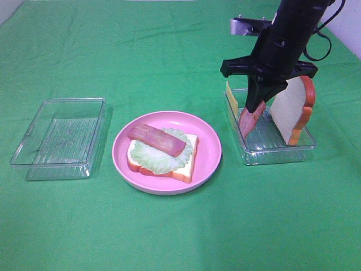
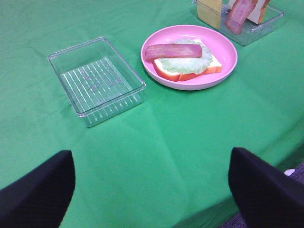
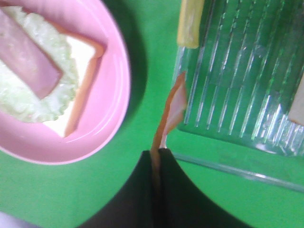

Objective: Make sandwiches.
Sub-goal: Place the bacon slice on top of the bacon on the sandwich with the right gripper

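An open-faced sandwich lies on the round pink plate: a bread slice, lettuce and a bacon strip on top. My right gripper is shut on a second bacon strip, which hangs over the left end of the right clear tray. In the right wrist view the strip dangles from the shut gripper over the tray's edge. A cheese square and a leaning bread slice stand in that tray. My left gripper is open and empty, high over the cloth near the table's front.
An empty clear tray sits left of the plate, also in the left wrist view. Green cloth covers the table. The table's front edge shows in the left wrist view.
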`<state>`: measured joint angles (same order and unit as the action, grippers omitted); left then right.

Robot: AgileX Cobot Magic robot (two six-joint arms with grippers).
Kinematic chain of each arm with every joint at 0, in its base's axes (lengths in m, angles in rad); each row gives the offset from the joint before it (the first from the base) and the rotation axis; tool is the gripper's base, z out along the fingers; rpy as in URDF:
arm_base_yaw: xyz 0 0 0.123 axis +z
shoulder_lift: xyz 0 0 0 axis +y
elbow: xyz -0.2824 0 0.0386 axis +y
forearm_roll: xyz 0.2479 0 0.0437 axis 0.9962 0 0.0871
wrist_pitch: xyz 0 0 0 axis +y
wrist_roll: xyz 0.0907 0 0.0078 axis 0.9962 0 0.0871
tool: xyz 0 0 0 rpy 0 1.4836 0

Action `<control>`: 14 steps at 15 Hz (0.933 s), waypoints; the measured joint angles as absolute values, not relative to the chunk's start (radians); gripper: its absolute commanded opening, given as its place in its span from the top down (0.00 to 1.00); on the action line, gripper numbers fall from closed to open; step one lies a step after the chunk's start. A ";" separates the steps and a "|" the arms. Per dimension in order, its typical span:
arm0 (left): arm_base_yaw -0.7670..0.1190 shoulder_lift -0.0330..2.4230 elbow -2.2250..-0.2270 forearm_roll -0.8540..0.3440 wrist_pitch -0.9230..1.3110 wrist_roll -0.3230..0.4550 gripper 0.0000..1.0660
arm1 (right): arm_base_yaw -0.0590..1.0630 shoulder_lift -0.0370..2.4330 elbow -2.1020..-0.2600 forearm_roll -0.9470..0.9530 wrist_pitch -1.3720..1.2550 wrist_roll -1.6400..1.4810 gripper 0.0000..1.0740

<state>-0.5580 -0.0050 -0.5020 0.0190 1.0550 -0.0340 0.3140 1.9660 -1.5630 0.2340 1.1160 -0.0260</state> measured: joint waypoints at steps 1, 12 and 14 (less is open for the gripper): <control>-0.558 -0.005 -0.502 0.019 1.055 -0.034 0.22 | 0.314 1.937 -1.563 0.267 1.144 -0.026 1.00; -0.558 -0.006 -0.502 0.019 1.055 -0.034 0.22 | 0.450 1.927 -1.563 0.753 1.030 -0.189 1.00; -0.558 -0.006 -0.502 0.019 1.055 -0.034 0.22 | 0.494 1.991 -1.563 0.836 0.977 -0.196 1.00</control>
